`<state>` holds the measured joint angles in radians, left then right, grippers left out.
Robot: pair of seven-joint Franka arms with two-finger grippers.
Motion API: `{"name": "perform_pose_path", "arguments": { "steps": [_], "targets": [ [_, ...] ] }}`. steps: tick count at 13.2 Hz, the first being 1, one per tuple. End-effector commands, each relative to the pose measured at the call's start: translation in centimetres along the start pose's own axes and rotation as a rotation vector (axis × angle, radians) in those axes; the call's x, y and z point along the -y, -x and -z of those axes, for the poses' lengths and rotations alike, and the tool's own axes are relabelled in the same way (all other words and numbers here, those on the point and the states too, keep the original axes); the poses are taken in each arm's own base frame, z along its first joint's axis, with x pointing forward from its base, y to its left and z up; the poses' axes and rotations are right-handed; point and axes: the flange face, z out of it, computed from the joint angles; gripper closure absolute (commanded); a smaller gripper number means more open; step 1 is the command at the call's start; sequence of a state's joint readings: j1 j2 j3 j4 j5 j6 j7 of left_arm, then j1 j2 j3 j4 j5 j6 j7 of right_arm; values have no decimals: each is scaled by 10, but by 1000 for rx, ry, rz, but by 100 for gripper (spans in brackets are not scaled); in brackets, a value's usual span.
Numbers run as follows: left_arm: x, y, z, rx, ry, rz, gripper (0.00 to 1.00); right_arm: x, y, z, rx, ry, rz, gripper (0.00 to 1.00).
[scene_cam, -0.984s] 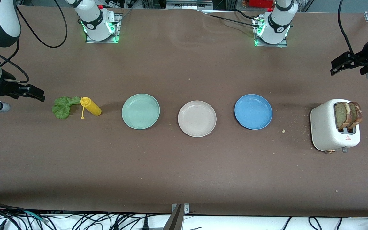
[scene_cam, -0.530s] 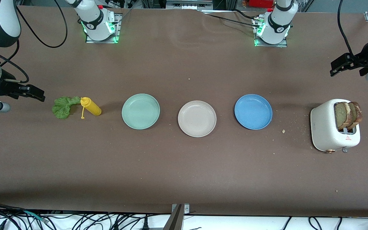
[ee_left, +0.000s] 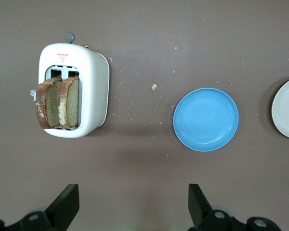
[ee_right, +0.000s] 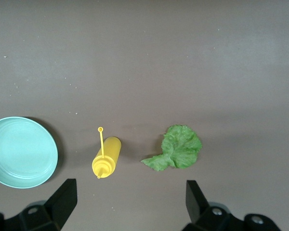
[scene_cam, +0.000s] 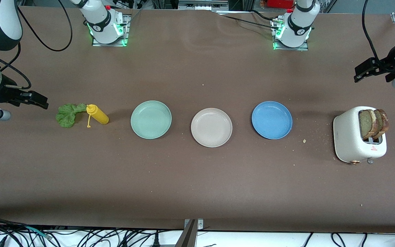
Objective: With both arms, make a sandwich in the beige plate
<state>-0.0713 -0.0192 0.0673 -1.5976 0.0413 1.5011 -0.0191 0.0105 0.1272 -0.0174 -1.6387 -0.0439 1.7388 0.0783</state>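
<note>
— What's around the beige plate (scene_cam: 211,127)?

— I see it bare between the mint-green plate (scene_cam: 151,119) and blue plate (scene_cam: 272,119). Toast slices (scene_cam: 373,123) stand in the toaster (scene_cam: 350,137); lettuce leaf (scene_cam: 68,114) lies beside the mustard bottle (scene_cam: 97,114).

— Grippers?

— Left gripper (ee_left: 130,209) above table near the toaster, right gripper (ee_right: 127,204) above table near the lettuce, both spread wide, holding nothing.

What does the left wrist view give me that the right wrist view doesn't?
Only the left wrist view: the white toaster with two toast slices standing in its slots, the blue plate, an edge of the beige plate, and the open left gripper.
Only the right wrist view: the lettuce leaf, the standing yellow squeeze bottle, the mint-green plate, and the open right gripper.
Both: the bare brown table.
</note>
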Motion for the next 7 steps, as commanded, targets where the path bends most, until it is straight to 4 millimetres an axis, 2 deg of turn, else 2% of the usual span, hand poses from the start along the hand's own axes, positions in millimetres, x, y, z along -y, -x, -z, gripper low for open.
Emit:
{"name": "perform_pose_path", "arguments": {
  "steps": [1,7],
  "targets": [
    [3,-3,5,-12,-26,6,0,-1,1,1,5,-19,-4,0],
    [4,-6,0,-4,-29,5,0,-1,1,0,7,-18,-4,0]
  ]
}}
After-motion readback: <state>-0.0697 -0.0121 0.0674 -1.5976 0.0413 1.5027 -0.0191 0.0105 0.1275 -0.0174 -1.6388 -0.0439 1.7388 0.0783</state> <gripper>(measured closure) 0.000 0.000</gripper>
